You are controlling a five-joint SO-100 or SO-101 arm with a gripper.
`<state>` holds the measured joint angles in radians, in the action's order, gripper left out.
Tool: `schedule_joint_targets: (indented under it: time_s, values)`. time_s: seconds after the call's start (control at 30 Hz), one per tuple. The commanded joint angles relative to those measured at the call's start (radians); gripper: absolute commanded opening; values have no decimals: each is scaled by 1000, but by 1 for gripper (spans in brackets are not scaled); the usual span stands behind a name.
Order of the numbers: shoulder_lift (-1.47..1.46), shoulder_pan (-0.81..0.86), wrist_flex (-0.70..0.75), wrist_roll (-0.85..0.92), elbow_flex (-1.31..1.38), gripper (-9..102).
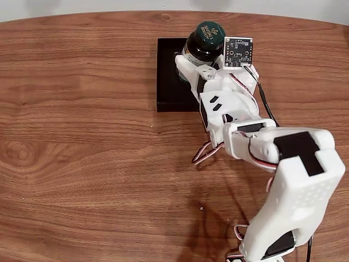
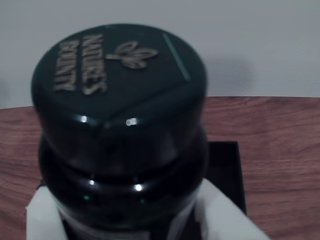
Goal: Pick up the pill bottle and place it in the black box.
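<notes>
The dark green pill bottle (image 1: 204, 39) with its "Nature's Bounty" cap stands between the white fingers of my gripper (image 1: 204, 59), which is shut on its body. In the fixed view it is over the far right part of the black box (image 1: 169, 76). Whether it touches the box floor I cannot tell. In the wrist view the pill bottle (image 2: 120, 125) sits close up, leaning slightly, with a white finger (image 2: 42, 220) at lower left and another lower right. A corner of the black box (image 2: 225, 165) shows behind it.
The box lies on a brown wooden table (image 1: 82, 153) near its far edge, with a pale wall (image 2: 250, 45) behind. The arm's white body (image 1: 294, 191) and cables stretch from the lower right toward the box.
</notes>
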<state>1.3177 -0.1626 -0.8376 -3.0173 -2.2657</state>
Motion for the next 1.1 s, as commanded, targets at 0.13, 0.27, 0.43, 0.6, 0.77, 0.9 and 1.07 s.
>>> schedule_joint_targets:
  time_s: [0.13, 0.27, 0.43, 0.6, 0.77, 0.9, 1.07]
  values:
    - [-91, 3, -17, -34, 204, 23]
    - [-130, -6, -15, -41, 230, 23]
    - [-198, -11, -6, -64, 279, 24]
    - [-250, -21, -3, -98, 302, 25]
    - [-290, -38, 21, -137, 310, 27]
    - [-307, -54, 15, -158, 307, 35]
    - [-308, -67, -15, -176, 291, 45]
